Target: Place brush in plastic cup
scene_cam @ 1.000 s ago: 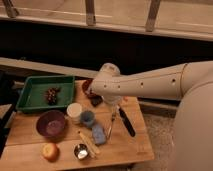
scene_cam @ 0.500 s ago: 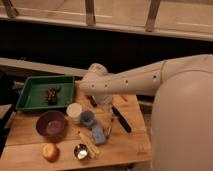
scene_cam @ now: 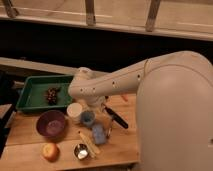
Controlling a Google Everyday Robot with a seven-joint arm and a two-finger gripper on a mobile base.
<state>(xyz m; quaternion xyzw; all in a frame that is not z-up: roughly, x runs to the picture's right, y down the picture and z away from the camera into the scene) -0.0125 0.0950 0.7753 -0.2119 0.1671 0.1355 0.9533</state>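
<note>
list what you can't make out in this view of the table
Camera view only:
1. claw, low over the table holding the brush: outline lost in the shadow of the arm.
2. brush: its upper-left end is hidden by the claw.
3. dark clump in the green tray: too blurred to identify.
4. table's right side: covered by the robot's body.

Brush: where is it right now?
In the camera view the brush is held above the wooden table, just image-right of the blue cup, with the gripper over its upper end.
</note>
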